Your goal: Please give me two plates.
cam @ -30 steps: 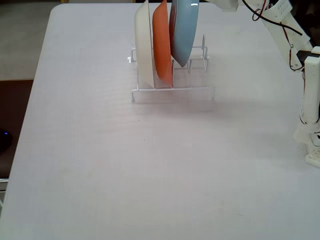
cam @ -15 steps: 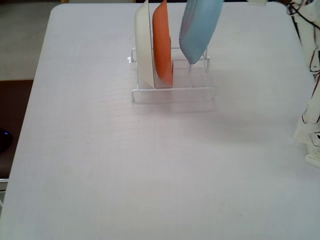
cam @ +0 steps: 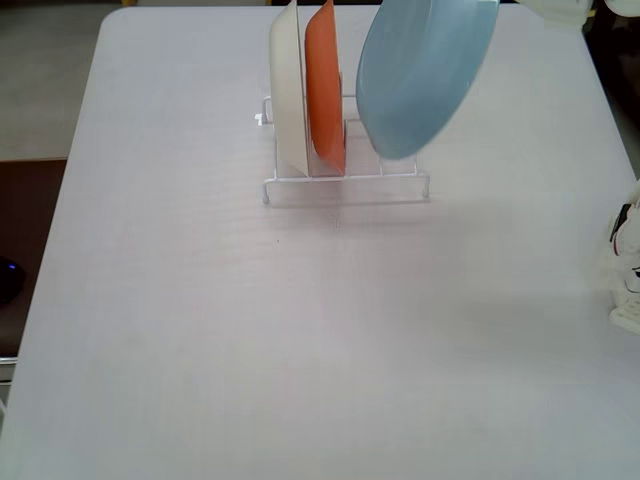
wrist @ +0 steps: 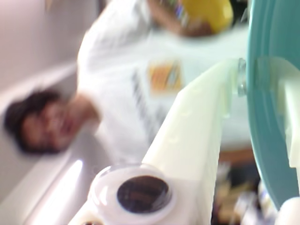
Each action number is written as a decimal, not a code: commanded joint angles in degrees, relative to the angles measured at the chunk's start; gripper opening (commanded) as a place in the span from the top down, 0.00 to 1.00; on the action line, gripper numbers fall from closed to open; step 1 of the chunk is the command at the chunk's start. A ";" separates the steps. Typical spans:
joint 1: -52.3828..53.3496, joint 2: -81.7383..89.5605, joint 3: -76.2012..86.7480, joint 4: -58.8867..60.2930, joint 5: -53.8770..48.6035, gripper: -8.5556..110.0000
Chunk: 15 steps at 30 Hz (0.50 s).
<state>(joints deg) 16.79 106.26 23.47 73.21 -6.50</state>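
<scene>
The light blue plate (cam: 425, 75) hangs tilted in the air above the right end of the white wire rack (cam: 345, 185), clear of its slots. Only a white part of my gripper (cam: 550, 8) shows at the top edge, at the plate's upper rim. In the wrist view my gripper (wrist: 260, 84) is shut on the plate's teal-looking rim (wrist: 267, 140), one white finger (wrist: 201, 131) on each side. A blurred bright yellow round shape (wrist: 208, 13) sits in a person's hand at the top.
A cream-white plate (cam: 288, 90) and an orange plate (cam: 325, 90) stand upright in the rack's left slots. The arm's white base (cam: 628, 270) is at the table's right edge. A blurred person in a white shirt (wrist: 136, 79) fills the wrist view.
The light blue plate has left the rack, rising and swinging right, and its face has turned toward the fixed camera. The arm has swung up and mostly out of frame.
</scene>
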 commanded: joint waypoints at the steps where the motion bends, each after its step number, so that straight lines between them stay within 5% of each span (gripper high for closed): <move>1: -6.06 4.31 -3.43 -4.83 2.20 0.93; 15: -24.43 4.57 13.01 -31.99 0.18 0.93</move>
<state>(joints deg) -5.62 106.79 33.31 50.19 -5.98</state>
